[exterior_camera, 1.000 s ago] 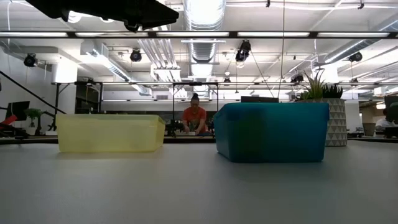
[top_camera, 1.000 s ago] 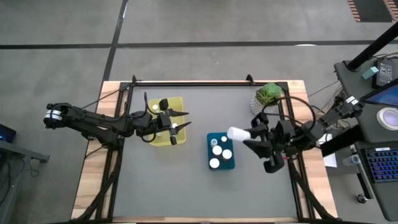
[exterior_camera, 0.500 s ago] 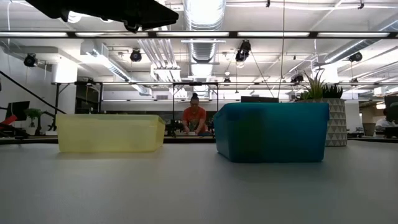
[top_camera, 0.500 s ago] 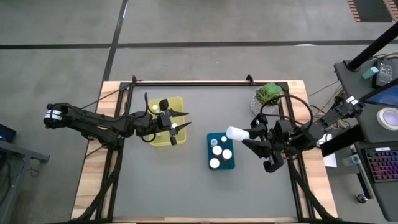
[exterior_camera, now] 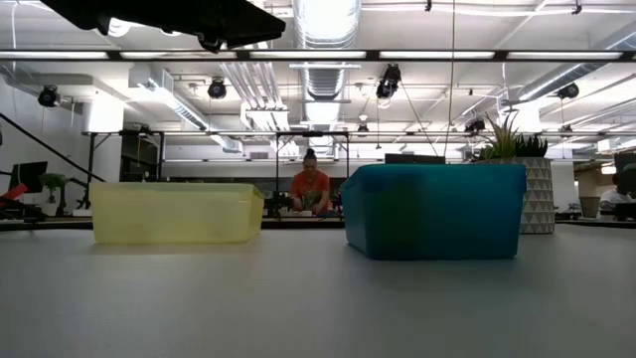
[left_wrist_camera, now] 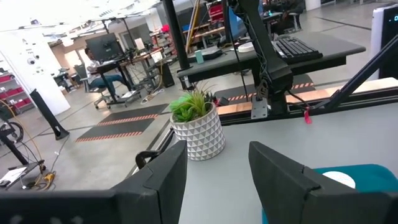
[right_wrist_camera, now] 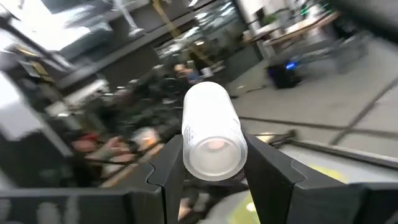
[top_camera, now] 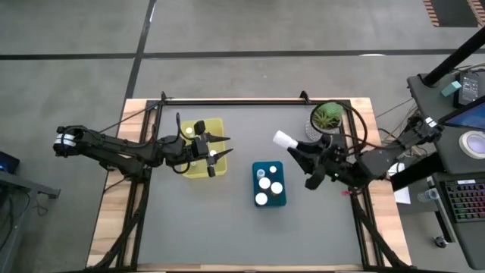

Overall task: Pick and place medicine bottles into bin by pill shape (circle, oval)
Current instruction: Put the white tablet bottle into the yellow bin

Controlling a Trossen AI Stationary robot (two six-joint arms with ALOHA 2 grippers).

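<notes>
the low view looks across a broad stretch of bare grey table [exterior_camera: 318,308] that runs unbroken up to the two bins, the yellow bin [exterior_camera: 176,212] on one side and the teal bin [exterior_camera: 433,211] on the other, with a clear gap of table between them and a person [exterior_camera: 310,189] seated far off in the room behind. from above, the whole near half of the table lies open from its wooden side edges inward, and the bins sit in the middle band, well apart from every edge. the teal bin holds several white-capped medicine bottles [top_camera: 266,184] standing upright, caps up. the right gripper [top_camera: 297,149] is up off the table just beside the teal bin's far right corner, between that bin and the potted plant [top_camera: 327,116] near the far right edge; its fingers [right_wrist_camera: 268,168] are closed narrowly on a white bottle [top_camera: 285,139], one on each side of the body. that bottle lies roughly level, its long axis running in line with the gripper and its free end pointing away from the wrist toward the far left of the table, over open grey surface. the left gripper [top_camera: 220,146] waits over the yellow bin, its fingers [left_wrist_camera: 163,177] part open with nothing between them. a black rail [top_camera: 235,99] lines the table's far edge.
</notes>
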